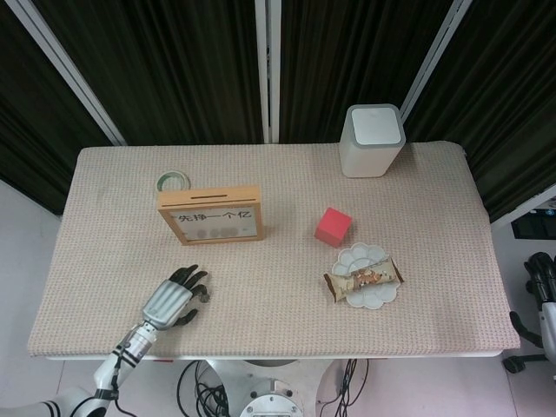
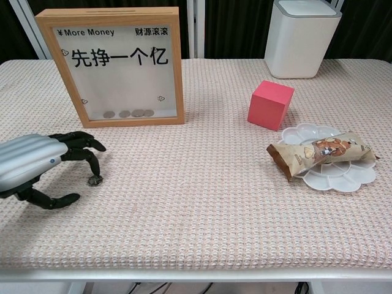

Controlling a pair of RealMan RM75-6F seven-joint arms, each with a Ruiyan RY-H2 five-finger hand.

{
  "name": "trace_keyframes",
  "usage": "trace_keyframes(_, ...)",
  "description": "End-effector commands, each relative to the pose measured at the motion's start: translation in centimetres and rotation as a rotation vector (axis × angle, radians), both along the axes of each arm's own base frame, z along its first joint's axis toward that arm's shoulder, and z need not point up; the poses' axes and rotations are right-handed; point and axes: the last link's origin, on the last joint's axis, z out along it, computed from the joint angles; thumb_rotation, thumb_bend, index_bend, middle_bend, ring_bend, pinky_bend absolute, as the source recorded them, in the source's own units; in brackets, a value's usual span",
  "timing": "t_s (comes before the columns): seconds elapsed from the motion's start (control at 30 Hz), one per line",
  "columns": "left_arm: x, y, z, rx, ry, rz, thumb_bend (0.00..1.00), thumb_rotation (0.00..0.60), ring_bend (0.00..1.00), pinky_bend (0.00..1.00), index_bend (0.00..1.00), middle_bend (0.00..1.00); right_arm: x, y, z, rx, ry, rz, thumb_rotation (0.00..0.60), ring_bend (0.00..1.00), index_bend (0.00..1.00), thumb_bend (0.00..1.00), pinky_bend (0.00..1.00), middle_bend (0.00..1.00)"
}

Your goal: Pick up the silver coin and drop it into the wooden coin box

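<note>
The silver coin (image 2: 95, 180) lies flat on the woven mat, in front of the wooden coin box (image 2: 116, 64) and a little to its left. My left hand (image 2: 37, 165) reaches in from the left, its dark fingers arched down, and one fingertip (image 2: 94, 170) touches or nearly touches the coin's top. The thumb lies apart on the mat and nothing is held. From the head view, the coin shows mostly uncovered at a fingertip, and the box (image 1: 211, 214) stands upright behind it. My right hand (image 1: 543, 278) hangs off the table's right edge, its fingers unclear.
A red cube (image 2: 270, 104) stands at mid-right. A white flower-shaped plate (image 2: 343, 180) carries a wrapped snack bar (image 2: 321, 152). A white bin (image 2: 303, 37) stands at the back right. A green tape roll (image 1: 173, 182) lies behind the box.
</note>
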Motion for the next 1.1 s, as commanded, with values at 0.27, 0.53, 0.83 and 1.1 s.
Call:
trace_keyframes(0.27,0.1,0.1,-0.3,-0.005,-0.005,0.004,0.31,0.6,0.04,0.16,0.37,0.12,-0.2,0.0,0.0,0.0,-0.003,-0.004,0.6,0.0,0.0,0.24,0.0,0.0)
trace_keyframes(0.53,0.2,0.5,-0.9,0.0,-0.009,0.007,0.31,0.6,0.04,0.17,0.39,0.13,-0.4,0.1,0.0,-0.001,-0.005,-0.007,0.6,0.0,0.0,0.24,0.0,0.0)
trace_keyframes(0.83,0.4,0.9,-1.1,0.011,-0.023,0.002,0.31,0.6,0.05,0.18,0.43,0.15,-0.6,0.3,0.1,-0.002,-0.006,-0.012,0.6,0.0,0.0,0.24,0.0,0.0)
trace_keyframes(1.1,0.7,1.5,-1.7,0.023,-0.045,-0.01,0.31,0.6,0.08,0.21,0.49,0.18,-0.7,0.8,0.2,-0.009,-0.005,-0.02,0.6,0.0,0.0,0.24,0.0,0.0)
